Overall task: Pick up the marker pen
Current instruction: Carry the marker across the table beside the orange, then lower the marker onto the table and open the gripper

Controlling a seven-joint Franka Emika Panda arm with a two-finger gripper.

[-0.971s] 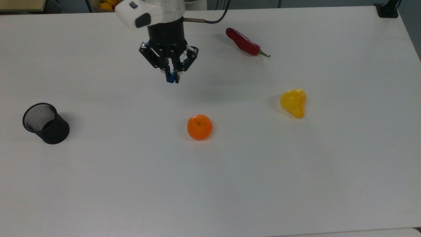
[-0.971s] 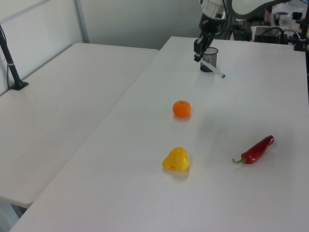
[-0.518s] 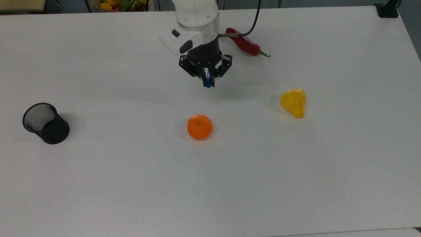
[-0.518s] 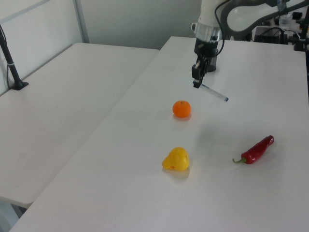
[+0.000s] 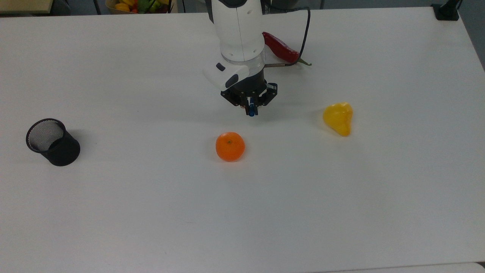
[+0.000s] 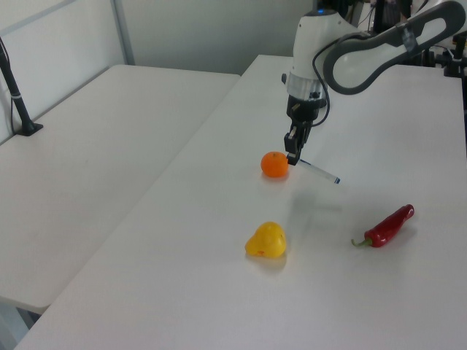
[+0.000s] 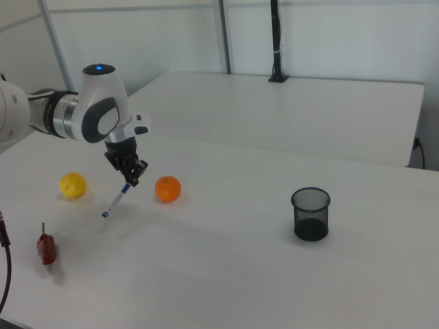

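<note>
Going left to right in the top view, we see the black mesh cup [image 5: 53, 142] near the bench [image 5: 113, 212] edge; the orange [image 5: 230, 146] mid-bench, open surface all around; above it the gripper [image 5: 251, 108], fingers closed on the marker pen [image 6: 317, 172], which hangs tilted off the bench; the red chilli [image 5: 282, 49]; the yellow fruit [image 5: 338, 118]. Since a second ago the gripper has travelled rightward from nearer the cup.
</note>
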